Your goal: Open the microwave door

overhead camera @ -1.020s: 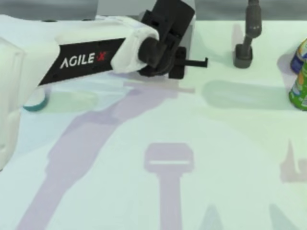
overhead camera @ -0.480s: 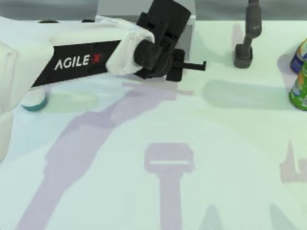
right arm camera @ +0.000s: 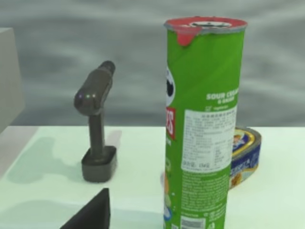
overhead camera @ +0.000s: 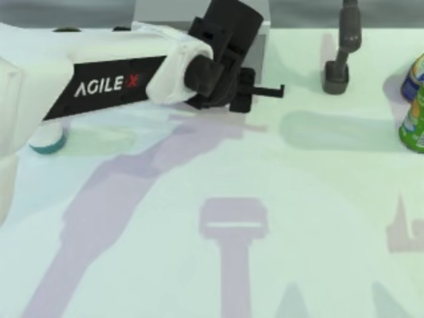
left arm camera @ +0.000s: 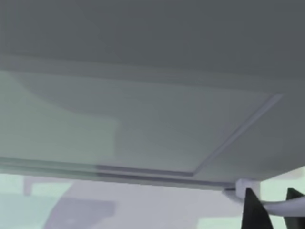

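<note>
While the left gripper (left arm camera: 271, 207) clasps it, the pale bar handle (left arm camera: 238, 185) of the microwave door (left arm camera: 143, 129) lies between the two dark fingertips (left arm camera: 250, 212), so the fingers are grasping the handle at the door's edge. Just beyond the fingertips the door fills the left wrist view: a flat panel with a silver frame around a dull grey window, seen at a slant, with a thin lighter line marking the frame's corner. Behind the door stands the microwave (overhead camera: 165, 10), a small silver-grey box at the far edge of the table (overhead camera: 298, 199), near the middle, largely hidden in the top view by the arm.

From the top view's left the left arm reaches across the table, its white forearm lying nearly level and its black wrist turned in against the microwave's front.

Well apart from the fingers, toward the top view's right, a dark grey handheld tool (overhead camera: 338, 59) stands upright on its base. Farther right again are a green crisp can (overhead camera: 414, 119) and, behind it, a blue tin (overhead camera: 414, 74). On the other side of the fingers, under the forearm, a small teal-rimmed object (overhead camera: 46, 140) sits on the table.

Only a dark wedge of the right gripper (right arm camera: 90, 214) shows, near the green can, and I cannot tell whether it is released or clenched.
</note>
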Robot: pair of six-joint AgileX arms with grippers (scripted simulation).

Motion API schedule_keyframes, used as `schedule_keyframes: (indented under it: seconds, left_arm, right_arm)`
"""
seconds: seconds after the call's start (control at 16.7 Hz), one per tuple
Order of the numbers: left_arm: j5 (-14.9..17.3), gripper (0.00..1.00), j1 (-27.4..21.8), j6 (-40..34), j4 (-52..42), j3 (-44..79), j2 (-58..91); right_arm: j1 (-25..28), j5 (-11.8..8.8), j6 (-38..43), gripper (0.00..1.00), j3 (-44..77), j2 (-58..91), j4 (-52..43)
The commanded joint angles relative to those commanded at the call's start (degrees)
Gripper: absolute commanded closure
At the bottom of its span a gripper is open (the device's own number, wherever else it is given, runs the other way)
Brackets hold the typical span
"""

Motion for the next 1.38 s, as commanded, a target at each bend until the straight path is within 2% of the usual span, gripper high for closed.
schedule_keyframes:
  seconds: [0.84,1.38]
  left_arm:
    - [0.00,1.00,0.00,0.00,0.00,0.00,0.00]
    - [1.57,1.00,0.41,2.00,1.35,-2.40,-1.50]
  right_arm:
    - [0.00,0.00,0.00,0.00,0.00,0.00,0.00]
    - [0.00,0.00,0.00,0.00,0.00,0.00,0.00]
